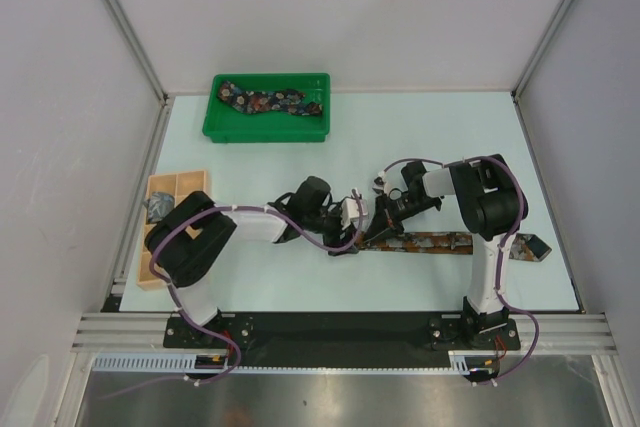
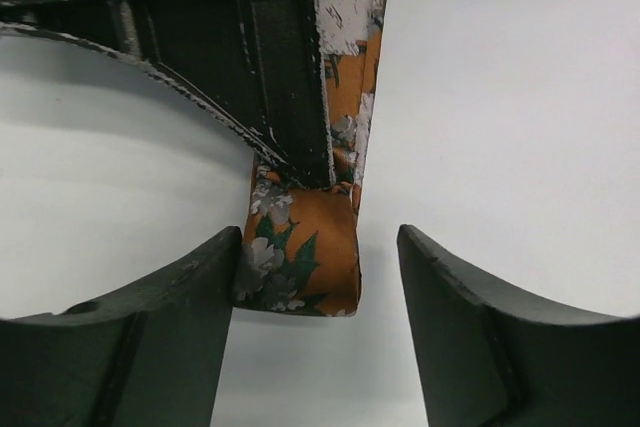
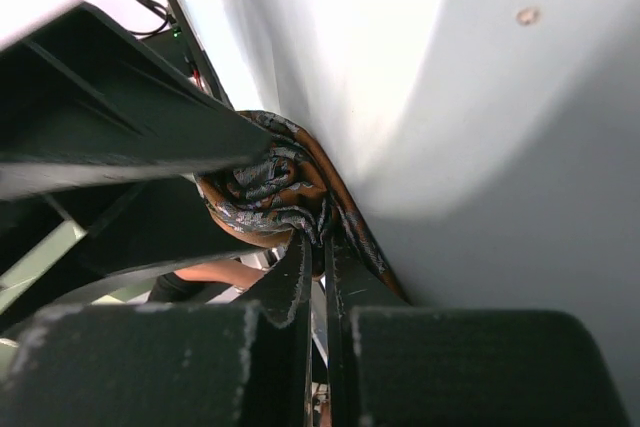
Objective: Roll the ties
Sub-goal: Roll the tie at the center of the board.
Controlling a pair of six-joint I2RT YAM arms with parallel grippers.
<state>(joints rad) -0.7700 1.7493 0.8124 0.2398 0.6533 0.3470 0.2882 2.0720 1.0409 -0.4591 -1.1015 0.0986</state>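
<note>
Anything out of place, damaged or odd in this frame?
Nothing stands out. The rust-brown tie lies straight on the table, its folded end pinched by the right gripper; the navy tie sits loose in the green tray.

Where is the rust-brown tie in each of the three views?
Top external: rust-brown tie lies flat on the table, near right.
Left wrist: its folded end sits between the open left fingers.
Right wrist: its curled end is pinched in the right fingers.
Shared landmark: black right fingers on the tie.
</note>
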